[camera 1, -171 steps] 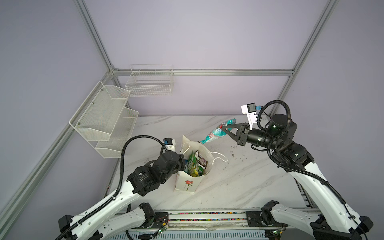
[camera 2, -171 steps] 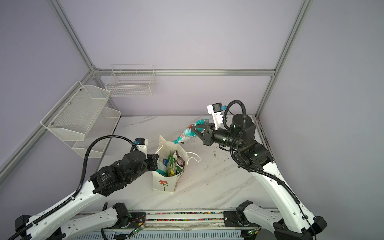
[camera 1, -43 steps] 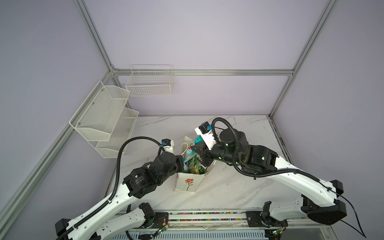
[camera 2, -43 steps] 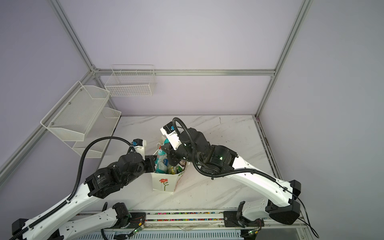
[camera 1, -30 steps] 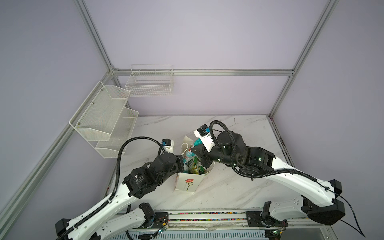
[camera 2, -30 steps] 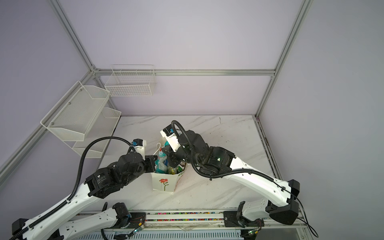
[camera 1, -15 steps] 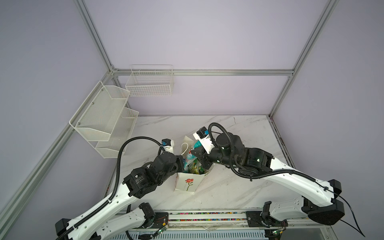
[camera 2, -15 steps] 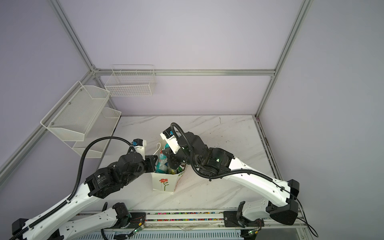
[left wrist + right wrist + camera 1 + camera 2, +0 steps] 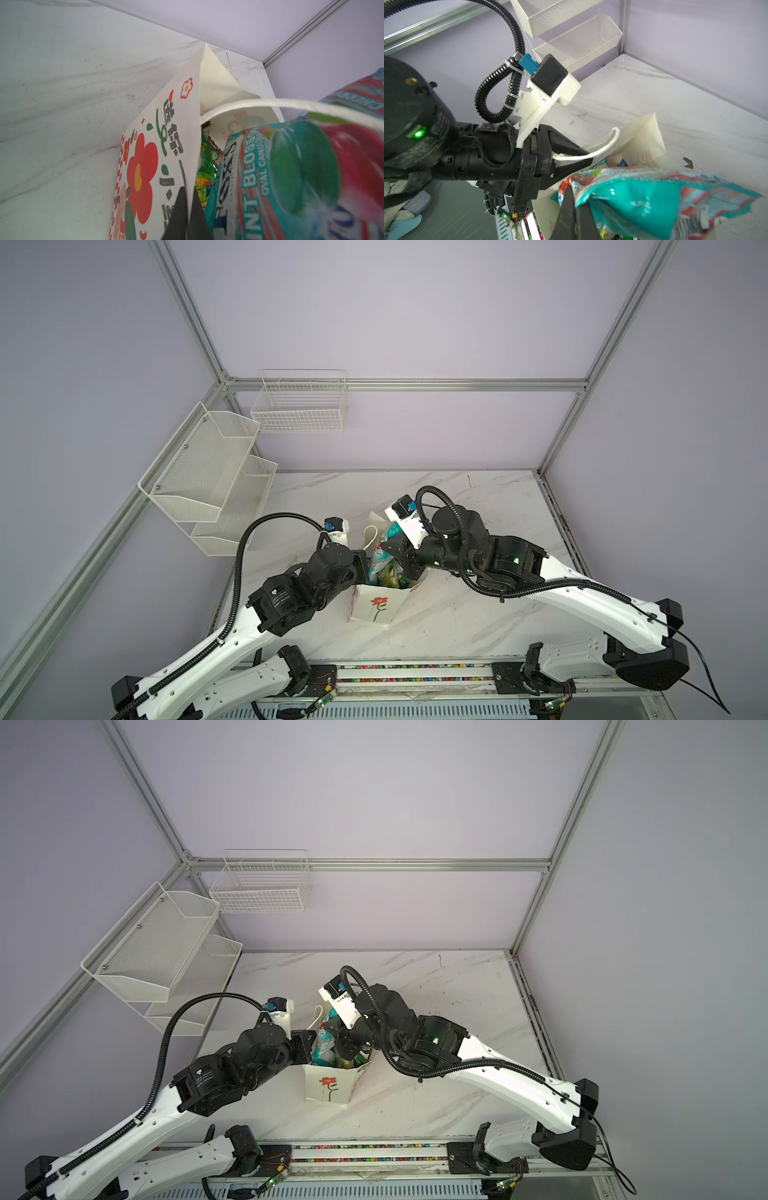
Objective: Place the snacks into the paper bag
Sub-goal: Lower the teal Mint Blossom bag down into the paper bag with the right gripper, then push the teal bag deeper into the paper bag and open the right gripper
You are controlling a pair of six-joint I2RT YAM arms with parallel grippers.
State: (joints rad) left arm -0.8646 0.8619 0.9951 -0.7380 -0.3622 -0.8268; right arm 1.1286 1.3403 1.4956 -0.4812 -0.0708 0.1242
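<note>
Now, in both top views one paper bag (image 9: 372, 605) (image 9: 328, 1088) stands upright near the front edge of the table (image 9: 436, 626), one teal pouch (image 9: 379, 562) (image 9: 322, 1042) steep in its mouth. Left wrist: my left jaws clamp the bag's rim. Right wrist: my right jaws grip that pouch.

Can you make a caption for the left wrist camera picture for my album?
The left gripper pinches the paper bag by its rim, a teal FOX'S pouch at its mouth.

The paper bag (image 9: 374, 608) stands on the table (image 9: 478, 614), with snacks (image 9: 388, 574) inside. The left gripper (image 9: 187, 197) pinches its rim at nine o'clock. The right gripper (image 9: 574, 203), at three o'clock, holds a candy pouch (image 9: 643, 203) in its mouth.
</note>
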